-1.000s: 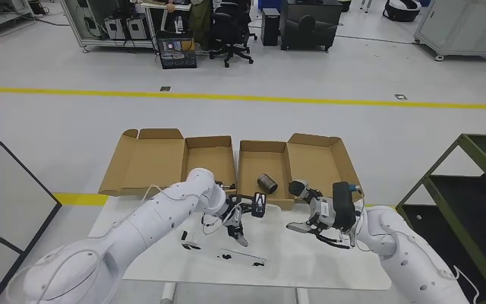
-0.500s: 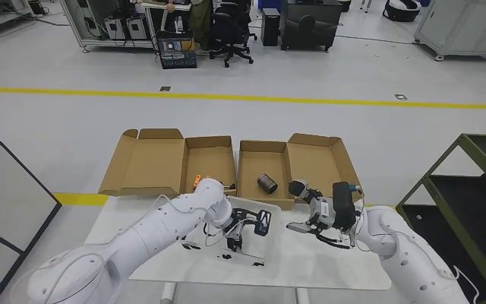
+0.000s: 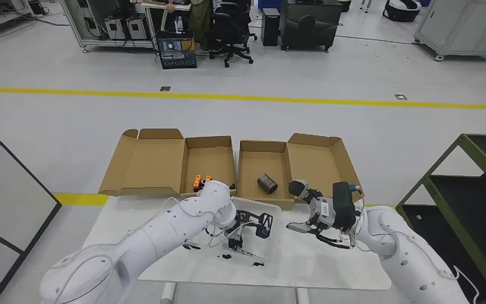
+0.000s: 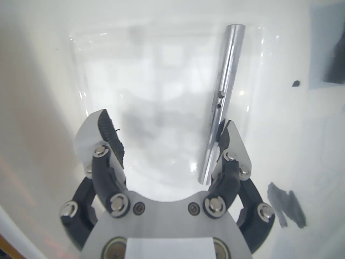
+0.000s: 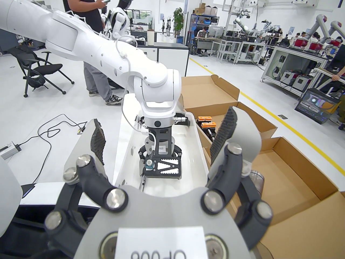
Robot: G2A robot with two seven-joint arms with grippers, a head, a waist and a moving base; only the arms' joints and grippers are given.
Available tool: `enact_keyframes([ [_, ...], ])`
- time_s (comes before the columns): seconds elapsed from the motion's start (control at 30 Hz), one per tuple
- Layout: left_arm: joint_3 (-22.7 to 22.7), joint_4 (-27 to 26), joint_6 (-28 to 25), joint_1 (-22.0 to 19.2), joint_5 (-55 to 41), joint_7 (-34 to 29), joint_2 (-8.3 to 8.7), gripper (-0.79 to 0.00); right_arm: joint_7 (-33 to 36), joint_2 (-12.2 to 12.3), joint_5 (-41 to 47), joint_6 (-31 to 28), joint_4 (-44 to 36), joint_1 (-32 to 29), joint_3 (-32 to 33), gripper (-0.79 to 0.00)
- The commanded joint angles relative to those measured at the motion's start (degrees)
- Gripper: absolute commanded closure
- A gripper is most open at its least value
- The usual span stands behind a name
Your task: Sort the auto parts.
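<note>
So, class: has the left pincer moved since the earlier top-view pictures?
Yes. The left pincer has moved away from the brown cardboard boxes, toward the robot.

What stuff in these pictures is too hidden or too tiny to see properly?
Metal rod: left wrist view, its near end is close beside the right-hand finger, so touching is unclear.
Orange parts: top view, too small to count or name.
Grey cylinder: right wrist view, mostly behind the right gripper.
Black bits on the table: top view, too small to identify.
</note>
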Motion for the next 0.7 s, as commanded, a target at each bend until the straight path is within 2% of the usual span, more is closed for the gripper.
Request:
enact_keyframes([
  [0.0,-0.09,0.69,0.65,0.11,0.75,0.05,-0.42,-0.573,0.0,0.0,0.0,0.0,0.0,0.0,0.0,-0.785],
  [0.17,-0.91,1.82,0.58,0.11,1.32,1.59,-1.11,-0.397,0.0,0.0,0.0,0.0,0.0,0.0,0.0,-0.785],
  [0.27,-1.28,2.38,-0.07,0.08,1.95,2.19,-1.31,-0.366,0.0,0.0,0.0,0.0,0.0,0.0,0.0,-0.785],
  [0.43,-1.75,3.48,-0.27,0.33,2.68,2.36,-1.77,-0.256,0.0,0.0,0.0,0.0,0.0,0.0,0.0,-0.785],
  [0.57,-2.07,3.93,-0.45,0.56,3.02,2.46,-2.25,-0.08,0.0,0.0,0.0,0.0,0.0,0.0,0.0,-0.785],
  [0.6,-2.12,4.0,-0.5,0.59,3.17,2.38,-2.37,0.0,0.0,0.0,0.0,0.0,0.0,0.0,0.0,-0.785],
  [0.67,-2.3,4.14,-0.82,0.55,3.3,2.36,-2.6,0.0,0.0,0.0,0.0,0.0,0.0,0.0,0.0,-0.785],
])
